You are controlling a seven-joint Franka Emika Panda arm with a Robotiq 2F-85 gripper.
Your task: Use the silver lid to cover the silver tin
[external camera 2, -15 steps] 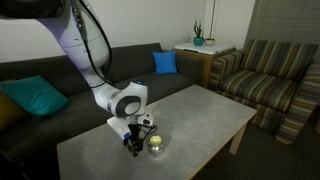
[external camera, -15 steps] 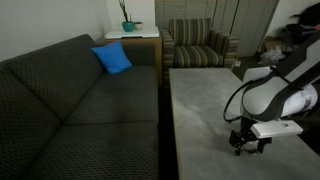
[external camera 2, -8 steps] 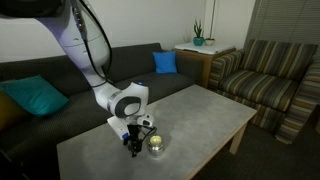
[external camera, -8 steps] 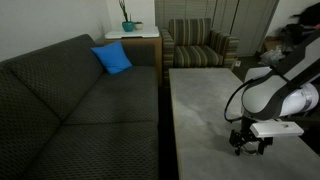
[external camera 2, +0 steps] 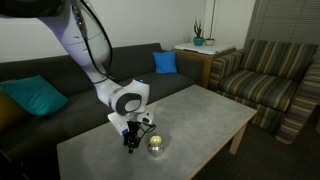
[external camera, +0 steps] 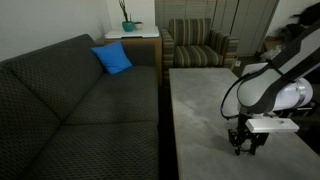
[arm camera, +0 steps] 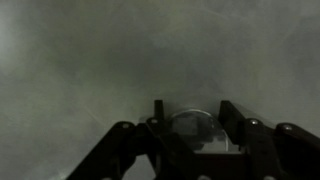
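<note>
I saw a grey table (external camera 2: 200, 110) beside a dark sofa (external camera: 80, 100). My gripper (external camera 2: 130, 147) hung low over it, its fingers (arm camera: 238, 120) closing on the lid (arm camera: 195, 128); the tin (external camera 2: 157, 146) stood just beside.

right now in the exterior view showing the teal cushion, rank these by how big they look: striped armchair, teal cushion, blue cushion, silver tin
1. striped armchair
2. teal cushion
3. blue cushion; it sits farther from the camera, so the two cushions' real sizes may match
4. silver tin
</note>
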